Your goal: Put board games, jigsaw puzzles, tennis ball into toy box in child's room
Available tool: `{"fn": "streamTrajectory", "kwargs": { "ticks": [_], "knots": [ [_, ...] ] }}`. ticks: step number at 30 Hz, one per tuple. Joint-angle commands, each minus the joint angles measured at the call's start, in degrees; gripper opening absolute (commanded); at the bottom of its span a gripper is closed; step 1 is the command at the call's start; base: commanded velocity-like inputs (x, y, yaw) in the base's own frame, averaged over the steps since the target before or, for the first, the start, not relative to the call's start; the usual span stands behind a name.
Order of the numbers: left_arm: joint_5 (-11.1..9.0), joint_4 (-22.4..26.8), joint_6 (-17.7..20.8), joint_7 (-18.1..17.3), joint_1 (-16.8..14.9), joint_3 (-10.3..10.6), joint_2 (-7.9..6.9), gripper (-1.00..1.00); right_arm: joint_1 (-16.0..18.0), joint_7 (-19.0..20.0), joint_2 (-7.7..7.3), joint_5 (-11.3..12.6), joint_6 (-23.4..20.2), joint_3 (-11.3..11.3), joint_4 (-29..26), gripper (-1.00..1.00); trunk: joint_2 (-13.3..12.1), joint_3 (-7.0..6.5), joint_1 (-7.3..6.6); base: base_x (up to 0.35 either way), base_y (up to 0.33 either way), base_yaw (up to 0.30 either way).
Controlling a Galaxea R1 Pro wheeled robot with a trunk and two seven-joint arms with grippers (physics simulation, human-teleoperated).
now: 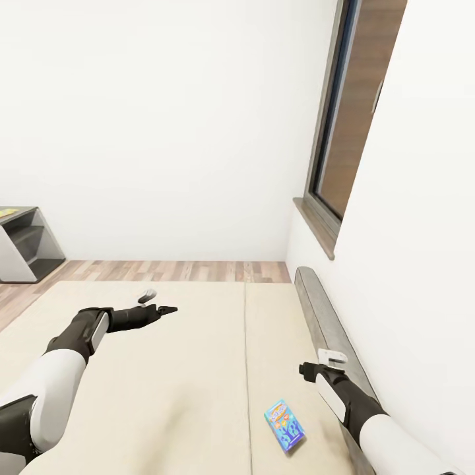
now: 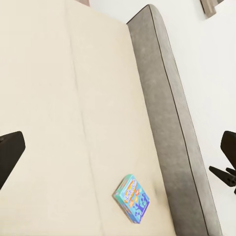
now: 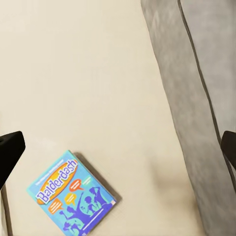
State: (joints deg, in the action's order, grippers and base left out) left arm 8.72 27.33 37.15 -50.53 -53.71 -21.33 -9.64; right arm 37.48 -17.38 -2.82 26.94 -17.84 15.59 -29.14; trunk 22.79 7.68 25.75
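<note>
The right gripper hung above the beige mattress, close beside the grey padded headboard that ran along the white wall. That side left little room; the mattress on the gripper's other side lay open and bare. Its black fingertips stood wide apart and held nothing. Below and just inward of it lay the blue rectangular "Balderdash" board game box, flat on the mattress, apart from the headboard and touching neither finger.

The left gripper was stretched over the mattress middle, well apart from the box. Its fingers were likewise spread and empty, with bare bedding all around.
</note>
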Motion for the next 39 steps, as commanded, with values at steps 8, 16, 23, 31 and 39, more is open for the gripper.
{"fn": "streamTrajectory", "kwargs": {
  "ticks": [8, 16, 23, 31, 39],
  "knots": [
    [0.60, 0.02, 0.38, -0.45, -0.07, -0.48, 0.06, 1.00, 0.04, -0.47, -0.01, 0.48, -0.35, 0.89, -0.16, 1.00, 0.13, 0.13, 0.04, 0.000, 0.000, 0.000],
    [0.60, 0.04, 0.38, -0.43, -0.08, -0.53, 0.06, 1.00, 0.05, -0.53, 0.44, 0.57, -0.35, 4.52, -0.29, 1.00, 0.13, 0.13, 0.04, 0.000, 0.000, 0.000],
    [0.60, 0.02, 0.38, -0.44, -0.08, -0.56, 0.06, 1.00, 0.05, -0.55, 0.92, 0.57, -0.42, 4.93, -0.29, 1.00, 0.13, 0.43, 0.04, 0.000, 0.000, 0.000],
    [0.60, 0.03, 0.38, -0.45, -0.07, -0.53, 0.06, 1.00, 0.05, -0.55, 0.97, 0.65, -0.63, 5.13, -0.22, 1.00, 0.13, 1.14, 0.04, 0.000, 0.000, -0.006],
    [0.60, 0.03, 0.38, -0.45, -0.08, -0.55, 0.06, 1.00, 0.05, -0.55, 0.97, 0.66, -0.76, 5.15, -0.22, 1.00, 0.13, 1.88, 0.04, 0.000, 0.000, -0.067]
  ]
}}
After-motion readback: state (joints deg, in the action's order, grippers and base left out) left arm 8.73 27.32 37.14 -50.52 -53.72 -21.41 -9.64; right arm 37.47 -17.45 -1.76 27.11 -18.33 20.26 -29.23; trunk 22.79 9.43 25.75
